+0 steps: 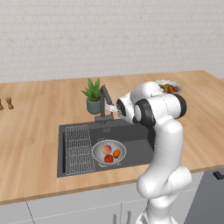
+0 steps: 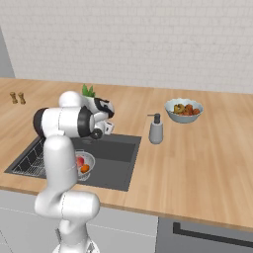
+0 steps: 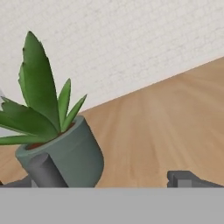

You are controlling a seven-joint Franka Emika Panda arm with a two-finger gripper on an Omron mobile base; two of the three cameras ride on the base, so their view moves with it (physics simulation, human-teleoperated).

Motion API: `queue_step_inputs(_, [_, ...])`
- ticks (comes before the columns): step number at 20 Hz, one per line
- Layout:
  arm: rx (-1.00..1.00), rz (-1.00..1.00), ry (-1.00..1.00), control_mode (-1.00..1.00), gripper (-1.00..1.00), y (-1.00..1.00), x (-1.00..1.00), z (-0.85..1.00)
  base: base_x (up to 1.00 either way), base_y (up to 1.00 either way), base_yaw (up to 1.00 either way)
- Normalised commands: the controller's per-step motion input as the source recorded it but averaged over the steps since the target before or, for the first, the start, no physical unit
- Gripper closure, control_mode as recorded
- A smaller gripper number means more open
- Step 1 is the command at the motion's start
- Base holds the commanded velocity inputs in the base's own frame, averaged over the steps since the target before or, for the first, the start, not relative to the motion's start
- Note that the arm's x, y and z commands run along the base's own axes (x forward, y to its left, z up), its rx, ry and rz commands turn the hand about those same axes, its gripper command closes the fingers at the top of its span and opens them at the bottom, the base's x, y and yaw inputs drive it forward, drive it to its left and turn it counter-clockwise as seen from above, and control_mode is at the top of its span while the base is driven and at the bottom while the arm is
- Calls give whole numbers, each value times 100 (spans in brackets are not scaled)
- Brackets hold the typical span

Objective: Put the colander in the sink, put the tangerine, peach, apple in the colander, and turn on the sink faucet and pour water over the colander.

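1. The colander [image 1: 109, 151] sat inside the sink [image 1: 131, 133], at about 3 o'clock of the wire grid rack [image 1: 78, 148] in the left base view.
2. The peach [image 1: 106, 149], the tangerine [image 1: 117, 153] and the apple [image 1: 108, 159] lay together in the colander, the apple at 6 o'clock of the peach and the tangerine at 4 o'clock of it.
3. The sink faucet [image 1: 104, 103] stood at the sink's far edge, at 12 o'clock of the colander, with the potted plant [image 1: 93, 97] just beside it at 10 o'clock.
4. The end effector [image 1: 112, 107] hung close to the faucet's neck, at its 3 o'clock in the left base view.
5. In the hand view its fingertips [image 3: 186, 179] stood wide apart with part of the faucet between them; the plant pot [image 3: 72, 155] rose behind the left one.
6. A soap dispenser [image 2: 156, 129] stood on the wooden surface [image 2: 197, 163] at 3 o'clock of the sink in the right base view.
7. A pale bowl of mixed fruit [image 2: 183, 109] sat at 1 o'clock of the dispenser.
8. Two small shakers [image 2: 18, 98] stood close together, at 10 o'clock of the sink.
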Motion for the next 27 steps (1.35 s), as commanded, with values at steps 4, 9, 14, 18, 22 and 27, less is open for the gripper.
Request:
queue_step_inputs(4, [0,0,0,-100,-100,-67,-7,0,0,0,0])
queue_step_inputs(9, [0,0,0,-100,-100,-57,0,0,0,0,0])
queue_step_inputs(14, [0,0,0,-100,-100,-46,0,0,0,0,0])
queue_step_inputs(18, [0,0,0,-100,-100,-34,0,0,0,0,0])
queue_step_inputs(22, [0,0,0,-100,-100,-23,0,0,0,0,0])
queue_step_inputs(27, [0,0,0,-100,-100,-6,0,0,0,0,0])
